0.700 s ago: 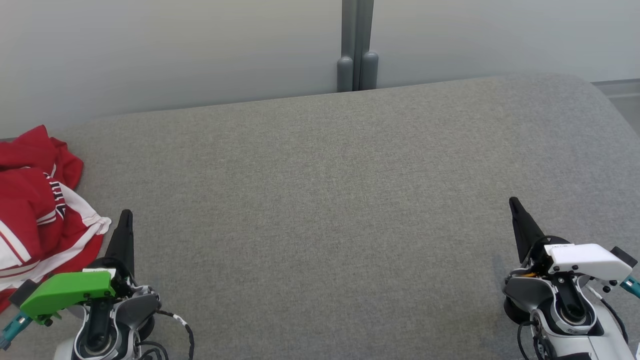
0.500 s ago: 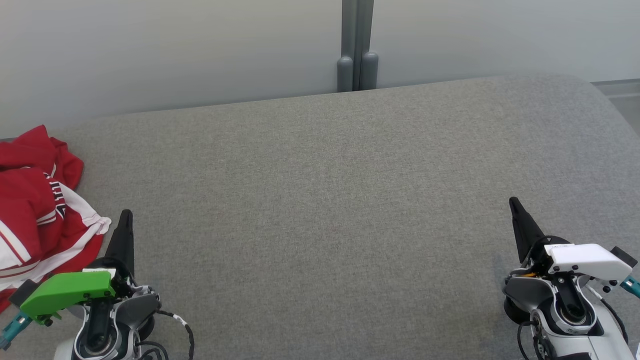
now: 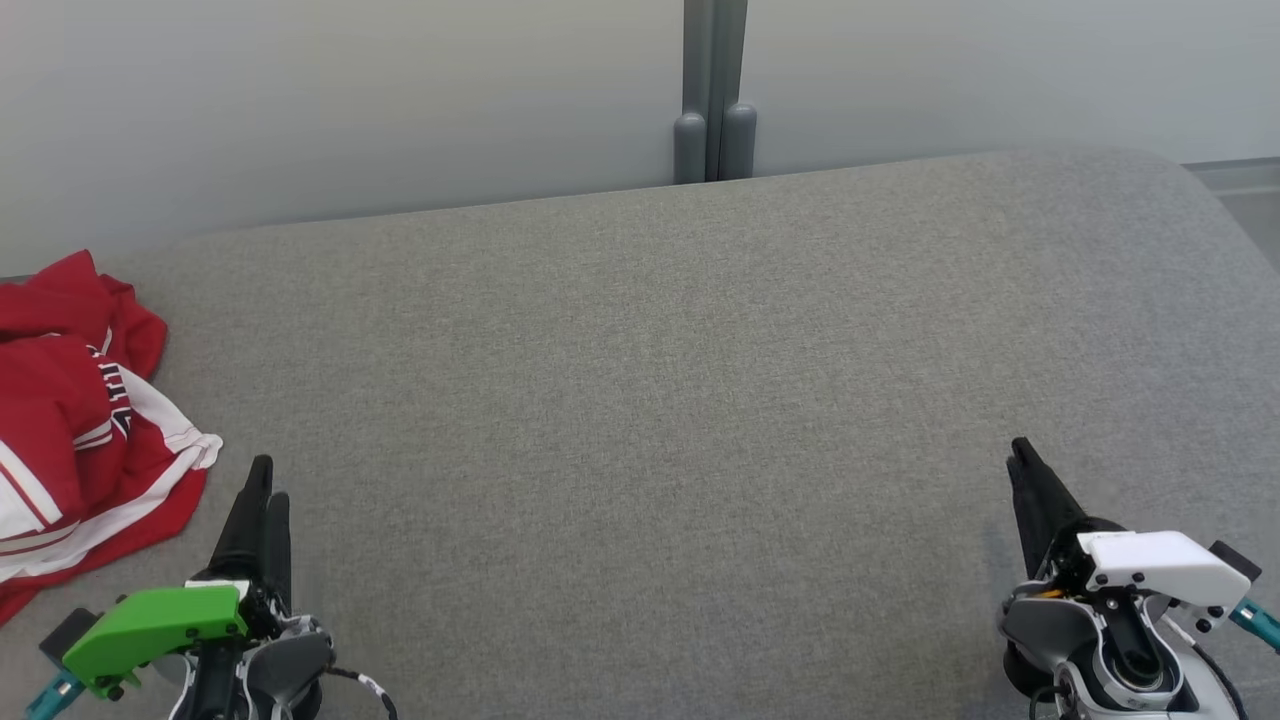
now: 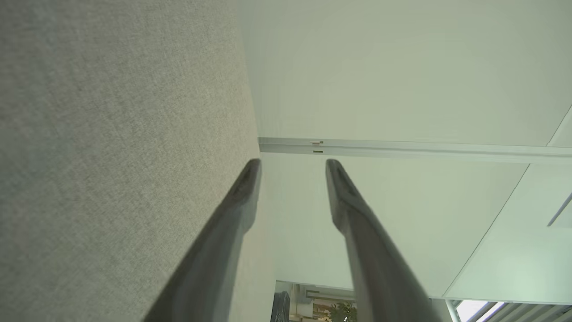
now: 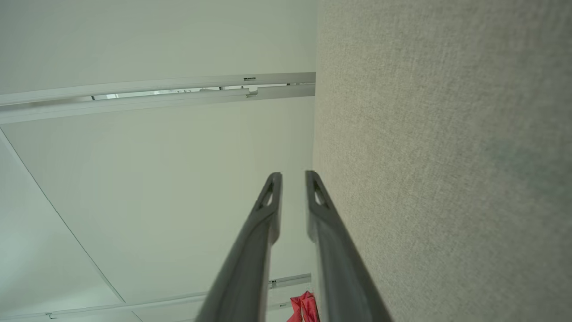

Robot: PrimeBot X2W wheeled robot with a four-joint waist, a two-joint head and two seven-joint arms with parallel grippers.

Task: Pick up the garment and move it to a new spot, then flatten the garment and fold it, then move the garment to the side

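On the surface's (image 3: 640, 400) left, the garment (image 3: 70, 430) is lying heaped near the left hand (image 3: 268, 480), which is half-open, empty and seemingly poised to grab it; the right hand (image 3: 1018, 455) is barely parted and empty.

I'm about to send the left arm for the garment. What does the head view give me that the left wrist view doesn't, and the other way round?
Head view: the red and white garment lies crumpled at the far left of the grey fabric surface, beside the left gripper but apart from it. The right gripper sits at the lower right.
Left wrist view: the left fingers stand plainly apart with nothing between them, and pale wall and ceiling lie beyond.
Both: the grey fabric surface and the left gripper.
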